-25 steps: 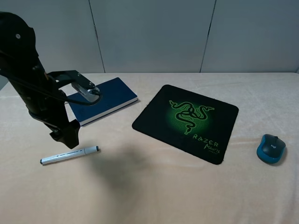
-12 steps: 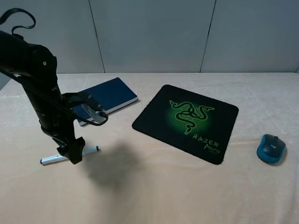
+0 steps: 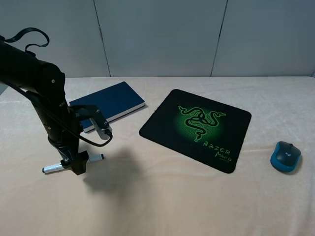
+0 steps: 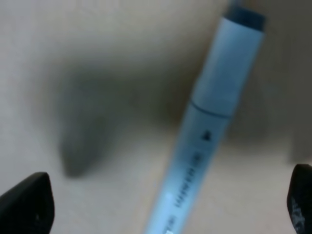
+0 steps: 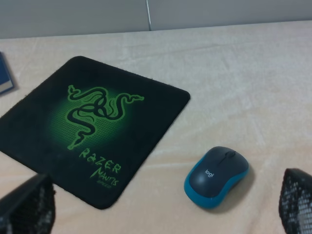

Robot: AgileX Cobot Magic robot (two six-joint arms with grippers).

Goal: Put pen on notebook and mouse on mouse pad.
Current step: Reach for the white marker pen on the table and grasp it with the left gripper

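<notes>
1. Pen. The pen lies flat on the desk, not yet on the notebook. In the wrist view it passes through the gap between the left fingers, roughly midway and at a slant to the line joining the two tips. In the high view only its two ends show on either side of the left fingers; the nearer end is at.

2. Left fingers. They are spread wide and hold nothing; neither tip touches the pen. They point down at the desk and straddle the barrel, which reads as the set-up for a pinch across its middle. Whether the tips already rest on the desk cannot be told. Because the pen sits askew in the gap, closing may roll or swing it before it seats.

3. Notebook. It lies flat beyond the left fingers, near them, cover up and bare. This leaves a short carry once the pen is held.

4. Mouse. The mouse sits on the bare desk ahead of the right fingers, within their span and apart from both. The mouse pad lies just beside it.

5. Right fingers. They are wide apart and empty, held back from the mouse.
</notes>
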